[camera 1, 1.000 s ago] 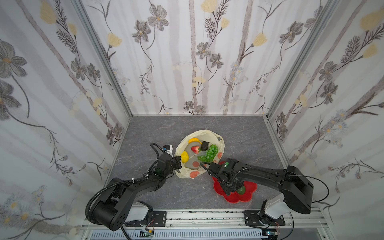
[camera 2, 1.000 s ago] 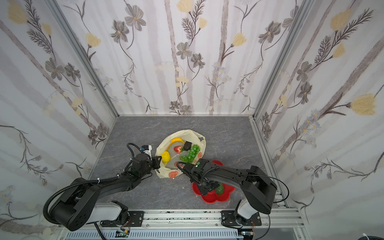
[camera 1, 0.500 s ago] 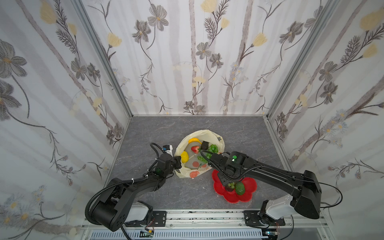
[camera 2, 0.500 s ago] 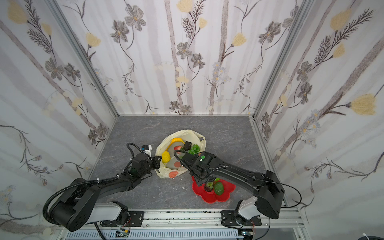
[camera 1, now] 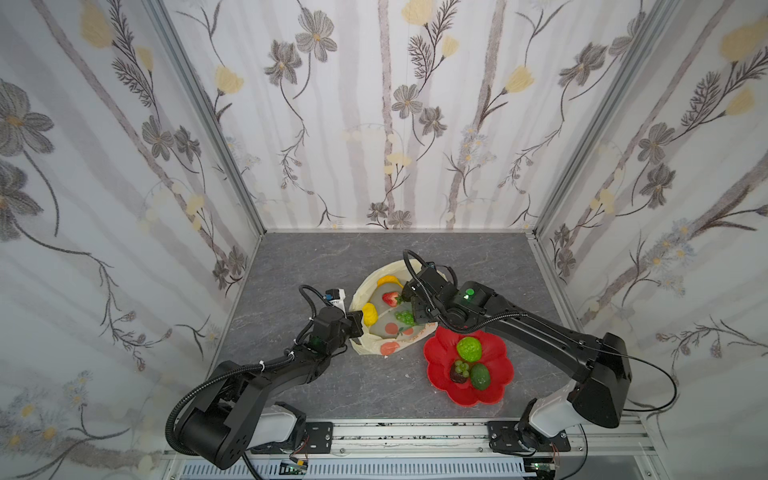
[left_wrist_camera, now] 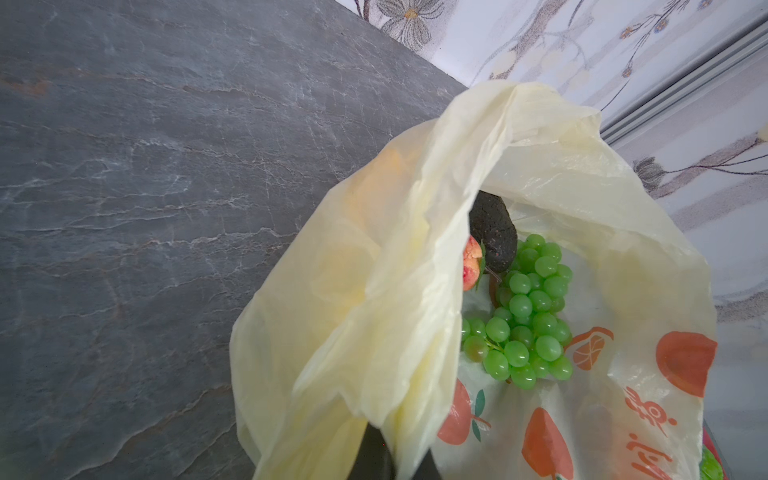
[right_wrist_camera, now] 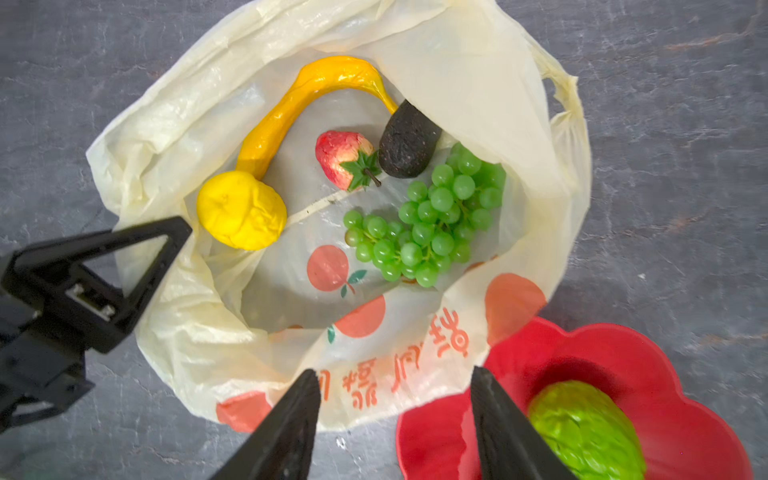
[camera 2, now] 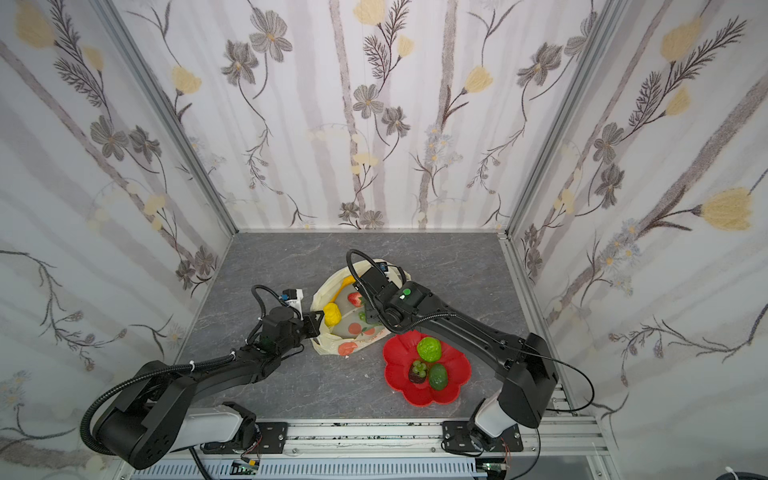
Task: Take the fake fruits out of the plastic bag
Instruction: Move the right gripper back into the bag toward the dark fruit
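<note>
The plastic bag [camera 1: 376, 347] [camera 2: 332, 347] lies open in the middle of the table. Inside it the right wrist view shows fake fruits: a banana [right_wrist_camera: 291, 108], a lemon [right_wrist_camera: 241, 216], a strawberry [right_wrist_camera: 343, 160], a blackish-brown fruit [right_wrist_camera: 405, 145] and a green grape bunch [right_wrist_camera: 428, 224]. My left gripper [camera 1: 360, 325] [left_wrist_camera: 399, 457] is shut on the bag's left rim and holds it up. My right gripper [camera 1: 413, 302] [right_wrist_camera: 394, 371] hangs open and empty above the bag's mouth, over its near right part.
A red flower-shaped dish [camera 1: 494, 388] stands right of the bag, touching it. It holds a bumpy lime-green fruit [camera 1: 469, 348], a dark green avocado [camera 1: 481, 376] and a small dark fruit with grapes [camera 1: 459, 372]. Patterned walls enclose three sides.
My right arm has swung from above the red dish back over the bag's mouth, gripper still open. The left gripper has kept its hold on the rim.
</note>
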Tool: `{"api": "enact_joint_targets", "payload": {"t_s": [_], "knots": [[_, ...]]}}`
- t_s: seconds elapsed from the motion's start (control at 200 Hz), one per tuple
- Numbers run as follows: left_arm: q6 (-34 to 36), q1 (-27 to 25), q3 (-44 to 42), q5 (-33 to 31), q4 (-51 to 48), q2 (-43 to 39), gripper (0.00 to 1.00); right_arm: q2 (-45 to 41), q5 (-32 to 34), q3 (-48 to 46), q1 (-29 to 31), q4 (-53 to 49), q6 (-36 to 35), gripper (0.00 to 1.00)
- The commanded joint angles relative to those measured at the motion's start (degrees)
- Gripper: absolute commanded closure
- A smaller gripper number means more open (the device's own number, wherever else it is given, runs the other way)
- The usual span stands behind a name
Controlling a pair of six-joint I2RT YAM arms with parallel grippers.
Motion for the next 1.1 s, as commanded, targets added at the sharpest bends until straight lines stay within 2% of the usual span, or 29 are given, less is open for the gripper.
{"api": "enact_joint_targets", "payload": {"t_s": [0.0, 0.325, 0.365, 0.59, 0.834, 1.094], "knots": [[0.2, 0.0, 0.0, 0.1, 0.1, -0.5, 1.00, 3.5, -3.4, 1.2, -1.3, 8.4, 0.2, 0.41], [0.2, 0.1, 0.1, -0.2, 0.1, -0.1, 1.00, 14.6, -6.1, 6.6, -3.9, 12.5, -2.1, 0.42], [0.2, 0.0, 0.1, -0.4, 0.0, -0.1, 1.00, 15.8, -6.8, 6.9, -6.3, 13.1, -2.2, 0.42], [-0.2, 0.0, 0.1, 0.3, 0.1, -0.2, 1.00, 23.6, -7.9, 11.3, -9.1, 13.4, -3.1, 0.45], [-0.1, 0.0, 0.1, -0.1, 0.1, 0.1, 1.00, 28.9, -8.8, 15.6, -11.6, 12.0, -4.0, 0.46], [-0.2, 0.0, 0.3, -0.2, 0.0, 1.0, 1.00, 31.9, -8.6, 17.2, -13.8, 11.5, -4.8, 0.44]]}}
